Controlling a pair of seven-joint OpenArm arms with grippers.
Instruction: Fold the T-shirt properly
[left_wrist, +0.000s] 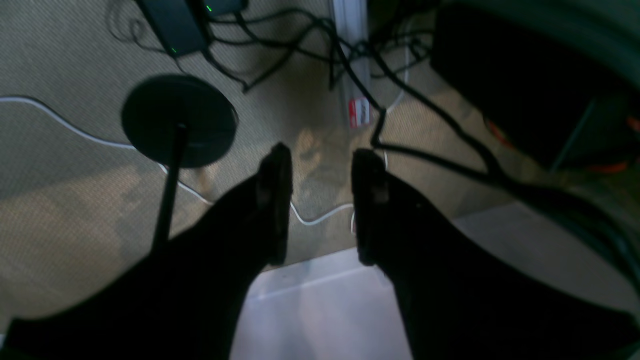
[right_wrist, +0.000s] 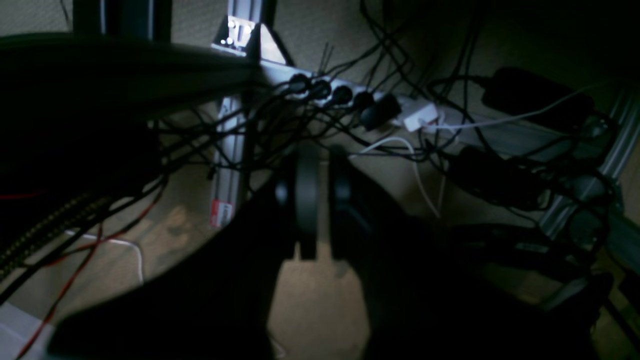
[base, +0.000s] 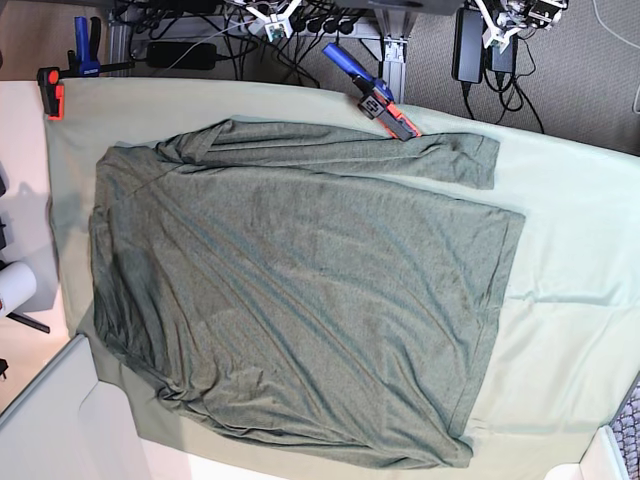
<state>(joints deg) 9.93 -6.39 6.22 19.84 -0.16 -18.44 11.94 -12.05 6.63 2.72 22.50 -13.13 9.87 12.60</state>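
T-shirt (base: 300, 300) is spread flat on the pale green cloth (base: 570, 260) covering the tabletop, its long axis running across the base view, one sleeve (base: 350, 150) folded along the far edge. Only the arms' gripper ends are seen in that view, so which is nearer cannot be told. Both wrist views show only floor and cables. Left pincer (left_wrist: 320, 170) is held apart, empty; right pincer (right_wrist: 320, 165) is nearly together, nothing gripped.

A robotics lab: a desk (base: 560, 330) draped in pale cloth held by clamps (base: 372, 92), carpeted floor (left_wrist: 60, 210), a loaded power strip (right_wrist: 350, 97) amid tangled cables (left_wrist: 320, 55) and aluminium framing (right_wrist: 227, 145).
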